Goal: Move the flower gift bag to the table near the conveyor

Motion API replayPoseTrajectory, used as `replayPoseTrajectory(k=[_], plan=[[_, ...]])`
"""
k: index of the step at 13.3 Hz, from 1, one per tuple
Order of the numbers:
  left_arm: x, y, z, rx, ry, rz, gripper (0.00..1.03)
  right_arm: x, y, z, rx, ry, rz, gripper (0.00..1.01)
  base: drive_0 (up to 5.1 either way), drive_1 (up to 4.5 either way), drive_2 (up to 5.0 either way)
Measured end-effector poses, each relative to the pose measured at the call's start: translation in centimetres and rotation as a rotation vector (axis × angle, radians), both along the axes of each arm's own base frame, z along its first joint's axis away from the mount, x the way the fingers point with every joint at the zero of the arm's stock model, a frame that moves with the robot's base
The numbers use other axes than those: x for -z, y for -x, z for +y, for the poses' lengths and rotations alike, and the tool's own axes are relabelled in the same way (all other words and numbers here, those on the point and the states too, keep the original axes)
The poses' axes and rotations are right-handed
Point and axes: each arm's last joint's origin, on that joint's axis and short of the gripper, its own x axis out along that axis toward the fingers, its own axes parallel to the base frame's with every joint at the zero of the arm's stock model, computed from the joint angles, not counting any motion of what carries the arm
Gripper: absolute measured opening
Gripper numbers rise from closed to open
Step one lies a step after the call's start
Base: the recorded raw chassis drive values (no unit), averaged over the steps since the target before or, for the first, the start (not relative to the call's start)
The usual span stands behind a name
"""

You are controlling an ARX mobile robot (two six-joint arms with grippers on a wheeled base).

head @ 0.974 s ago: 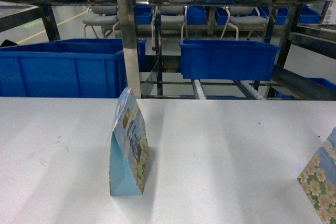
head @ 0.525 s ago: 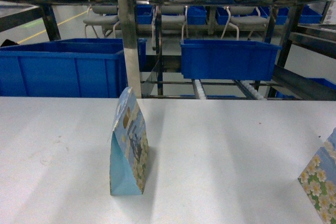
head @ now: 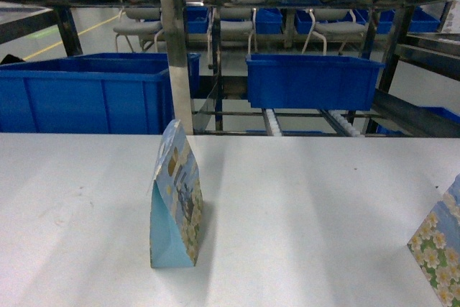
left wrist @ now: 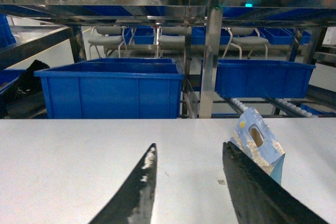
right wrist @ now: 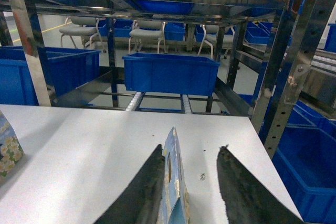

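My left end effector (left wrist: 189, 182) has two long, black, blade-like fingers tapering to points; the left-hand finger (left wrist: 140, 192) is scuffed with whitish wear marks. My right end effector (right wrist: 191, 182) has matching curved matte black fingers with rough, worn edges.

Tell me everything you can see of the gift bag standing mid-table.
The gift bag stands upright on the white table, narrow side toward the head camera. It looks like printed paper: light blue, with white flowers along the lower side panel and a creased gusset. Its top is pinched flat, with a die-cut handle slot seen from the left wrist view. Nothing touches it but the table; no gripper is beside it.
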Motion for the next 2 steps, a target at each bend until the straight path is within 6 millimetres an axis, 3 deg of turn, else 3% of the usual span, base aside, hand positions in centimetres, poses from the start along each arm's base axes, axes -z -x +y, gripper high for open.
replayPoseTrajectory(k=[2], plan=[[0.0,0.0,0.0,0.0,0.0,0.0,0.46,0.0,0.0,0.0,0.0,0.0,0.0,0.39,0.0,0.0,0.0]])
